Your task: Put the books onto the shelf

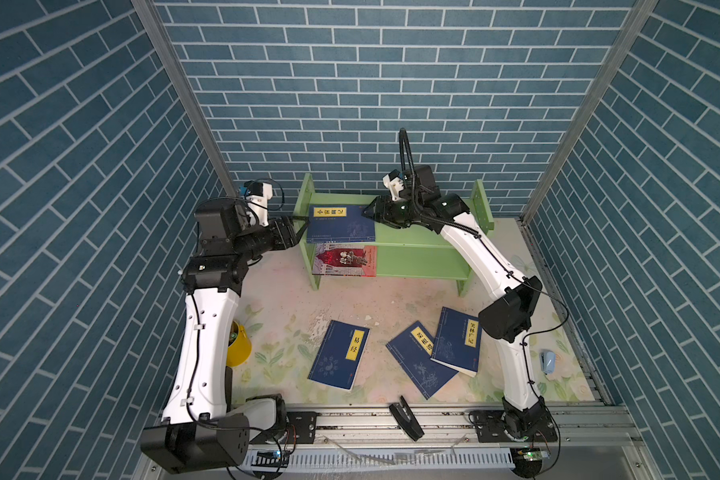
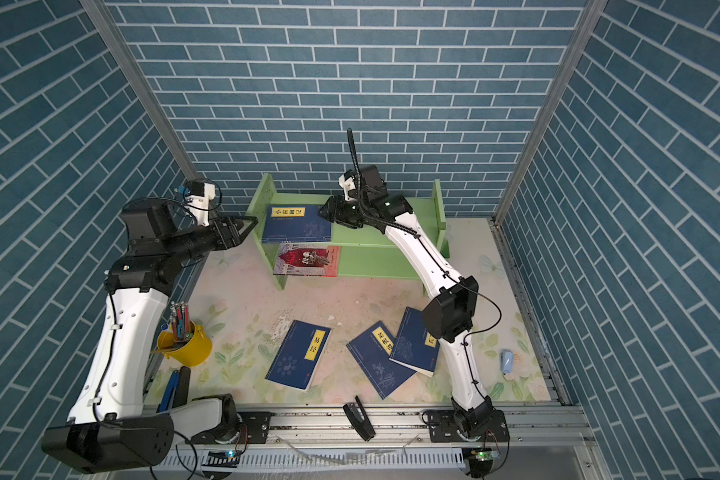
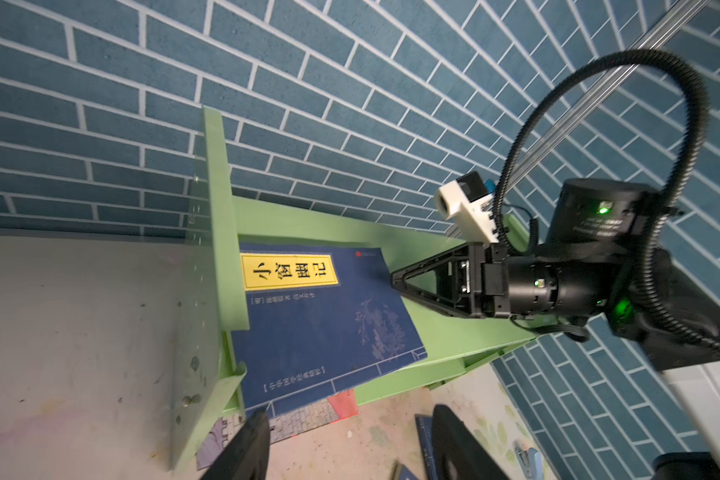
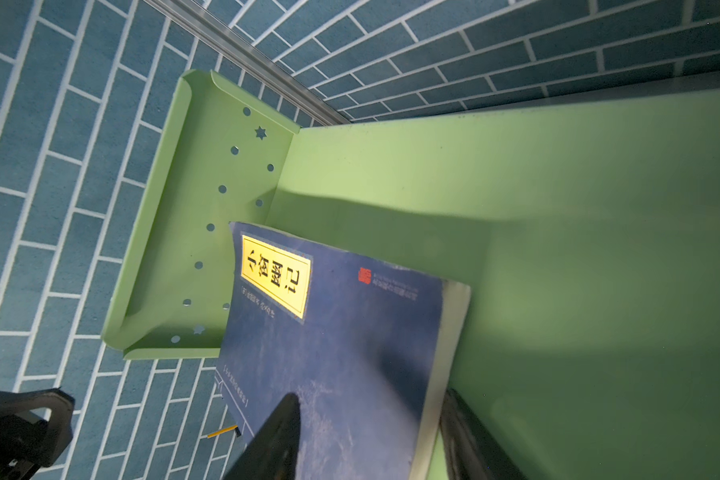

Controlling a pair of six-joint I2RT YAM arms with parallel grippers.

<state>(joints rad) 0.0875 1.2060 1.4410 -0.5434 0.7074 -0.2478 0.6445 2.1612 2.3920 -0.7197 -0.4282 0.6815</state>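
The light green shelf [image 1: 416, 239] [image 2: 375, 237] stands against the back wall. A dark blue book [image 1: 341, 222] [image 2: 298, 224] [image 3: 321, 320] [image 4: 341, 332] lies flat at the left end of its top tier, overhanging the front. My right gripper [image 1: 364, 212] [image 2: 321, 212] [image 4: 371, 436] is open at this book's right edge, with one finger over the cover and the other beside the page edge. The red-and-grey book [image 1: 346, 259] [image 2: 306, 259] lies on the lower tier. My left gripper [image 1: 298, 220] [image 2: 250, 222] [image 3: 350, 449] hangs open and empty by the shelf's left panel. Three blue books [image 1: 339, 353] [image 1: 418, 361] [image 1: 458, 338] lie on the table.
A yellow cup of pens [image 2: 186, 345] stands at the left by my left arm, with blue pliers [image 2: 175, 386] near it. A black stapler [image 1: 406, 417] lies on the front rail. A small pale blue stapler [image 1: 547, 361] sits at the right. Brick-pattern walls enclose three sides.
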